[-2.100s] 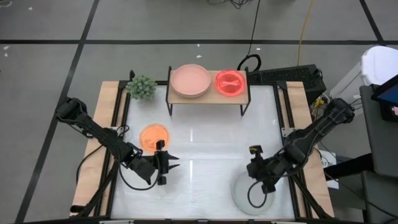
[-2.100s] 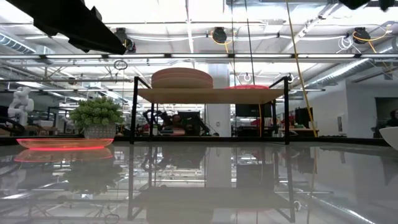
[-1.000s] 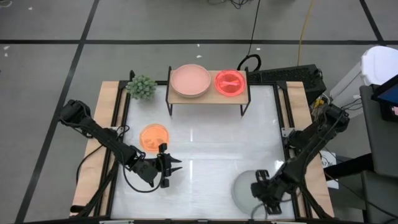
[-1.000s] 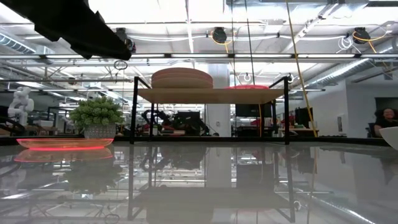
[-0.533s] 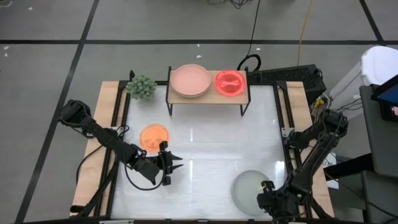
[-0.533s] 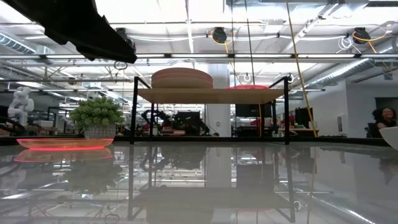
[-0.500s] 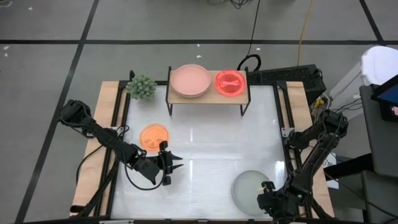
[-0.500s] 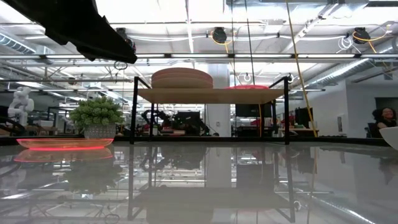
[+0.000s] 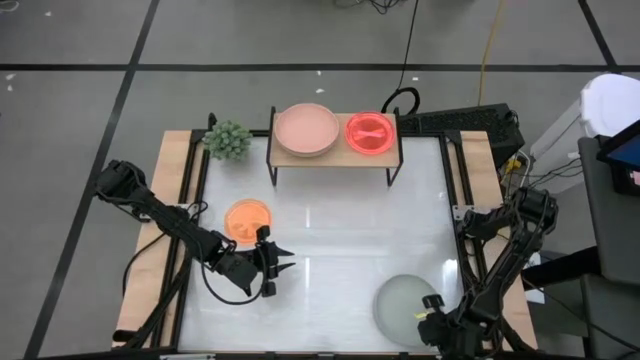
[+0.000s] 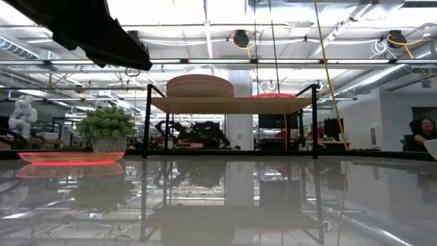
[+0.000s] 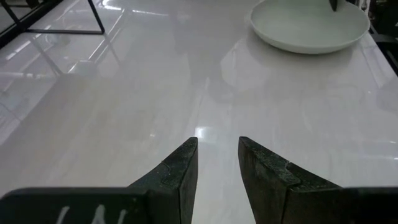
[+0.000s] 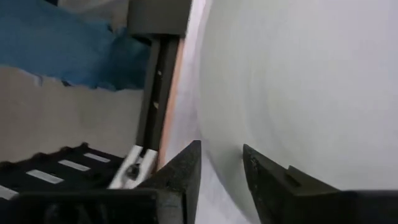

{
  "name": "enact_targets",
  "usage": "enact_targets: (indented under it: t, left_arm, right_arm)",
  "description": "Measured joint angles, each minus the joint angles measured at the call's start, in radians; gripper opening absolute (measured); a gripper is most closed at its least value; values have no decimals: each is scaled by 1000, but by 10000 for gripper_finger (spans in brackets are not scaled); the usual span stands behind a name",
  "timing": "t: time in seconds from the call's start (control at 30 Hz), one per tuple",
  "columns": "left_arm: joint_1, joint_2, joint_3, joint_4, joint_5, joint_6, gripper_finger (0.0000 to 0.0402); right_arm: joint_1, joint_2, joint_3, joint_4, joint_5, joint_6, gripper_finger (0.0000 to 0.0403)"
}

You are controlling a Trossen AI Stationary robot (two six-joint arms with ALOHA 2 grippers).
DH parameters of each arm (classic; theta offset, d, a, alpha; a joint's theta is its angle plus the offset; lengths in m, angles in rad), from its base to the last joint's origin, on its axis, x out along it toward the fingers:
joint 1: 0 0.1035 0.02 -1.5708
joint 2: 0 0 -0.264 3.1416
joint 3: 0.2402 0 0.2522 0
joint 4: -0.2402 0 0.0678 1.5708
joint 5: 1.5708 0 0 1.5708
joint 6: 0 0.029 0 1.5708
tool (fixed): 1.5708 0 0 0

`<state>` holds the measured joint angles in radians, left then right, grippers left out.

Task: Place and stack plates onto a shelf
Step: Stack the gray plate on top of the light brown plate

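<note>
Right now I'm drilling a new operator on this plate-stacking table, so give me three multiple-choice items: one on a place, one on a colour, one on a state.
1. Where is the pale grey-green plate?
A. on the shelf
B. on the table by the right claw
C. beside the plant

2. What colour is the small plate on the table beside the left claw?
A. orange
B. blue
C. black

3. How does the left claw stand?
A. shut on a plate
B. holding the plant
C. slightly open, empty

Key: 1 B, it lies at the table's near right corner by the right claw. 2 A, the orange plate glows orange. 3 C, the left wrist view shows a gap and nothing held.
</note>
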<state>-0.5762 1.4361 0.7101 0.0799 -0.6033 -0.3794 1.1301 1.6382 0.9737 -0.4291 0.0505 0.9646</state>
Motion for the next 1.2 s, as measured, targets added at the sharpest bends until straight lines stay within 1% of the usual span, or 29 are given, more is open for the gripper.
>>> enact_targets:
  t: [0.1,0.23,0.3,0.4,0.5,0.67,0.8,0.97,1.07,1.13,1.2]
  left_arm:
    - [0,0,0,0,0,-3,122]
    - [0,0,0,0,0,-14,122]
    - [0,0,0,0,0,-15,122]
    - [0,0,0,0,0,-14,122]
    - [2,0,0,1,0,-11,122]
    - [17,0,0,20,-2,15,122]
    - [38,-1,0,91,-2,101,122]
    - [79,-1,0,178,1,222,122]
    - [102,-1,0,213,38,301,125]
    - [118,-1,0,225,72,343,139]
    - [129,-1,0,230,100,377,162]
  right_arm:
    - [0,7,1,-6,1,-42,75]
    - [0,2,3,-7,6,-107,22]
    - [0,-5,3,-12,7,-135,10]
    - [-4,-22,4,-36,12,-144,11]
    - [-13,-42,38,-115,26,-167,4]
    - [-37,-72,125,-273,151,-277,1]
    - [-80,-74,190,-377,247,-409,1]
    - [-177,-74,206,-424,305,-598,0]
    - [-247,-74,206,-416,314,-708,0]
    - [-293,-74,206,-413,313,-765,0]
    - [-337,-74,206,-412,311,-808,0]
